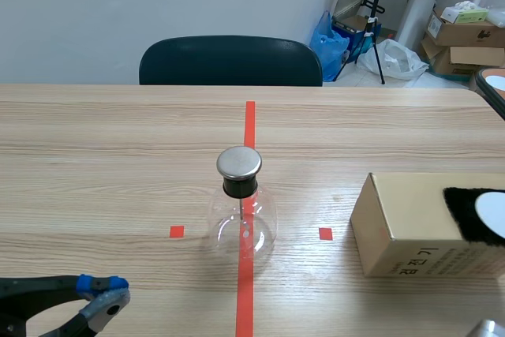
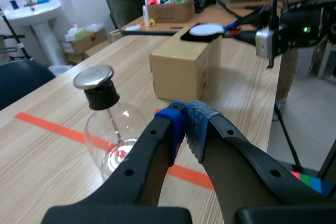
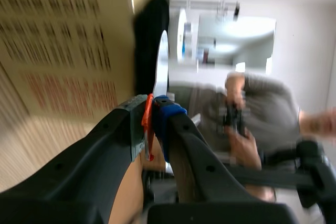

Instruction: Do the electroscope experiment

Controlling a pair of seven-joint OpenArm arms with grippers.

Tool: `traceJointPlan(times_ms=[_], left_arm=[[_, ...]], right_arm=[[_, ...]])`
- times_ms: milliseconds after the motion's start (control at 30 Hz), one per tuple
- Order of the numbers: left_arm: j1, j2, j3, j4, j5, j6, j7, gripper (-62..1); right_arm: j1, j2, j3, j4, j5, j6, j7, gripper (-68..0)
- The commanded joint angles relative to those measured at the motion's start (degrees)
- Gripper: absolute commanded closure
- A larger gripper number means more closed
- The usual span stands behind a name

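Note:
The electroscope, a round glass flask (image 1: 242, 222) with a black neck and a metal cap (image 1: 239, 162), stands on the red tape line at the table's middle. In the left wrist view the flask (image 2: 113, 129) is ahead of my left gripper (image 2: 185, 121), which is shut on nothing well above the table at the near left (image 1: 110, 293). On a cardboard box (image 1: 410, 230) to the right lies a black cloth (image 1: 465, 211) with a white disc (image 1: 493, 215) on it. My right gripper (image 3: 150, 109) is shut on the disc's thin orange handle (image 3: 148, 129), beside the box (image 3: 68, 40).
A dark chair (image 1: 230, 61) stands behind the table's far edge. Cartons, a tripod and a blue bag are on the floor at the back right. A person (image 3: 252, 119) stands beyond the right gripper. A second table (image 2: 173, 22) holds a small box of items.

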Motion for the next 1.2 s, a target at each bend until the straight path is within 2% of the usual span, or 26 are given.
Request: traceJointPlan(times_ms=[0,67,133,167,200,300,333,367,467,500,533,600,633,667,767,800,833,933,967,1000,1033,1100,1133,1167], left_arm=[[0.0,-0.22,-0.72,0.83,-0.63,-0.04,-0.7,-3.2],[0.0,-0.85,-1.27,1.2,-0.11,-0.04,-0.68,-3.2],[0.57,-1.11,-2.03,1.92,2.14,-0.07,-0.66,-3.2],[0.83,-1.31,-2.36,2.43,3.06,-0.07,-0.68,-3.3],[1.38,-1.6,-2.69,2.95,3.8,-0.07,-0.68,-5.3],[3.37,-2.12,-3.85,4.83,3.98,-0.2,-0.68,-17.4],[3.89,-2.12,-4.22,5.42,3.96,-0.52,-0.68,-20.8],[4.55,-2.1,-4.55,5.95,3.96,-1.29,-0.66,-24.1],[5.66,-2.1,-5.55,7.15,3.93,-3.76,-0.33,-34.9],[5.95,-2.1,-5.9,7.48,3.93,-4.68,-0.22,-38.5],[6.38,-2.12,-6.23,7.74,3.89,-5.51,-0.13,-42.0],[6.54,-2.12,-6.86,8.13,3.48,-7.19,0.04,-49.0],[6.54,-2.12,-7.08,8.22,3.21,-7.65,0.17,-52.1],[6.51,-2.12,-7.17,8.24,3.17,-7.58,0.2,-54.4],[6.58,-2.14,-7.74,8.28,0.83,-7.58,0.22,-55.7],[6.69,-2.34,-7.85,8.28,0.46,-7.61,0.24,-55.7],[6.71,-2.6,-7.87,8.28,0.13,-7.61,0.22,-55.8],[6.97,-3.26,-7.93,8.28,-0.42,-7.61,0.44,-58.4],[6.97,-3.52,-7.93,8.28,-1.14,-7.61,0.66,-58.8],[6.97,-3.69,-7.93,8.28,-1.73,-7.61,1.05,-59.7],[6.97,-3.69,-7.98,8.28,-1.66,-7.61,1.44,-62.0],[6.99,-3.67,-7.98,8.28,-1.68,-7.61,2.38,-62.3],[6.99,-3.67,-7.98,8.28,-1.68,-7.61,3.04,-62.3],[6.99,-3.67,-7.98,8.28,-1.68,-7.61,3.72,-62.3]], right_arm=[[-0.59,0.48,0.31,0.52,0.57,-3.3,0.11,-1.3],[-0.55,1.07,0.28,0.52,-0.35,-3.3,3.96,-1.3],[-0.55,2.01,-0.33,0.52,-0.48,-3.3,9.33,-1.3],[-0.57,2.32,-0.81,0.52,-0.48,-3.3,9.55,-1.3],[-0.57,2.36,-1.14,0.52,-0.33,-3.3,7.48,-1.3],[-0.68,2.23,-1.2,0.52,-0.28,-3.3,-4.11,-1.3],[-0.81,2.36,-1.2,0.52,-0.28,-3.3,-5.01,-1.3],[-0.92,2.71,-1.2,0.52,-0.33,-3.3,-3.61,-1.3],[-0.87,3.13,-1.2,0.52,-0.42,-3.26,7.1,-1.3],[-0.87,2.86,-1.25,0.52,-0.39,-3.3,8.04,-1.3],[-0.94,2.54,-1.25,0.52,-0.15,-3.3,6.29,-1.3],[-1.44,1.9,-1.25,0.52,-0.07,-3.3,-2.23,-1.3],[-1.68,1.86,-1.22,0.48,-0.09,-3.3,-4.59,-1.3],[-1.73,2.01,-1.18,0.31,-0.13,-3.3,-3.78,-1.3],[-1.46,2.32,-1.2,0.0,-0.26,-3.3,7.52,-1.3],[-1.33,2.16,-1.2,0.0,-0.26,-3.3,9.64,-1.3],[-1.31,1.88,-1.22,0.0,0.02,-3.3,9.22,-1.3],[-1.97,1.77,-1.14,0.0,0.79,-3.3,-2.1,-1.3],[-2.08,1.95,-1.14,0.0,0.74,-3.3,-3.08,-1.3],[-2.16,2.23,-1.14,0.0,0.55,-3.3,-1.22,-1.3],[-2.12,2.32,-1.16,0.0,0.59,-3.3,2.86,-1.3],[-1.79,2.21,-1.2,0.0,0.72,-3.3,10.01,-1.3],[-1.79,1.99,-1.2,0.0,1.16,-3.3,10.43,-1.3],[-1.84,1.7,-1.2,0.0,2.01,-3.3,8.57,-1.3]])
